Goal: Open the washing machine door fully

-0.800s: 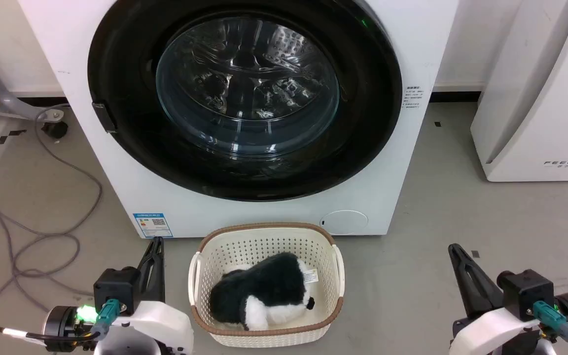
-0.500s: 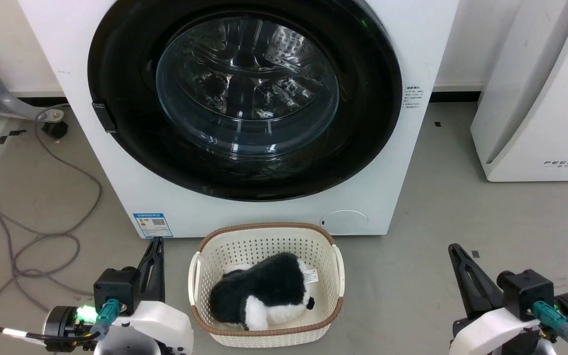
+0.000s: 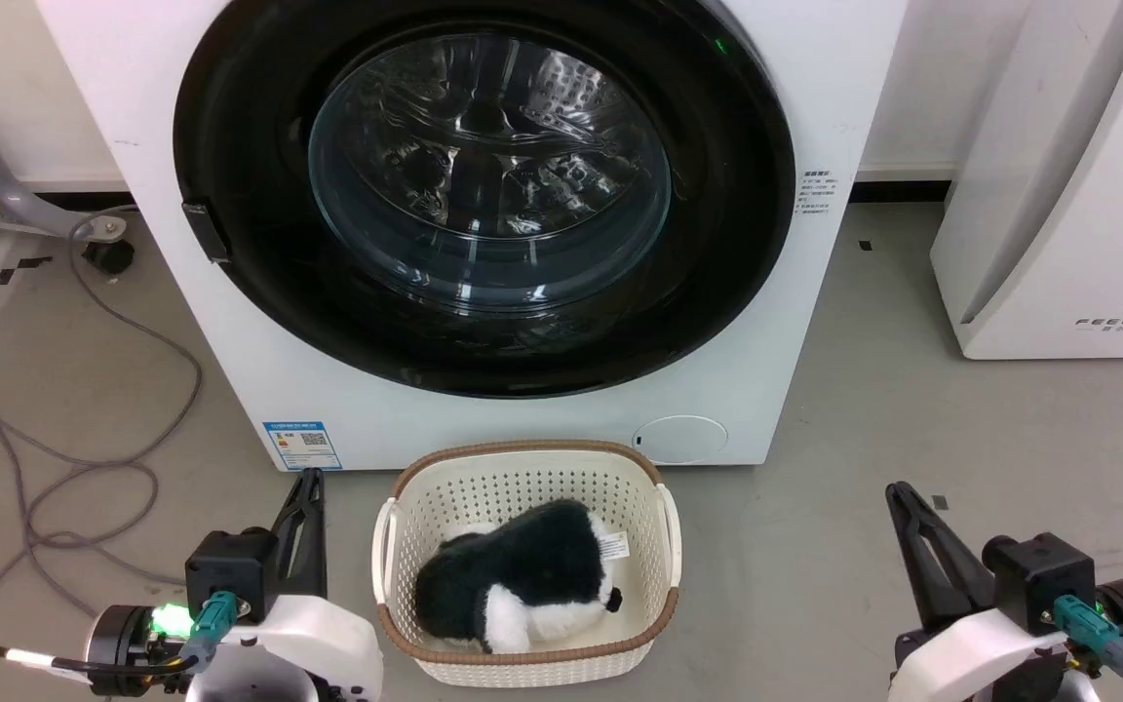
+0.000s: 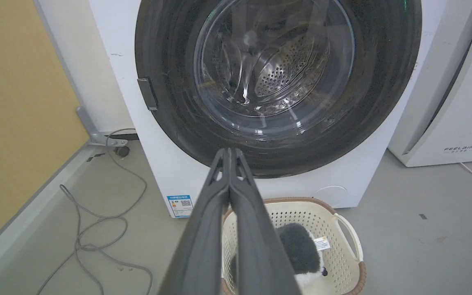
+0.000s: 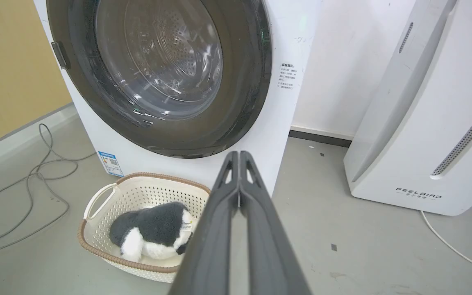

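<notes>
The washing machine [image 3: 805, 312] is a big white box in front of me. Its washing machine door [image 3: 230, 117], a glossy black disc with a bulging glass window, lies flat against the front, with a small dark handle tab [image 3: 203, 231] on its left rim. My left gripper [image 3: 308, 480] is shut and empty at the lower left, well short of the machine. My right gripper [image 3: 898, 492] is shut and empty at the lower right. The door [image 4: 170, 61] shows closed above the shut left gripper [image 4: 230, 150]. The door [image 5: 252, 73] stands left of the shut right gripper [image 5: 239, 153].
A cream basket [image 3: 406, 507] holding a black and white plush toy [image 3: 522, 585] sits on the floor just before the machine, between my grippers. Grey cables [image 3: 84, 468] loop on the floor at the left. A white FEELBIRD appliance [image 3: 1059, 195] stands at the right.
</notes>
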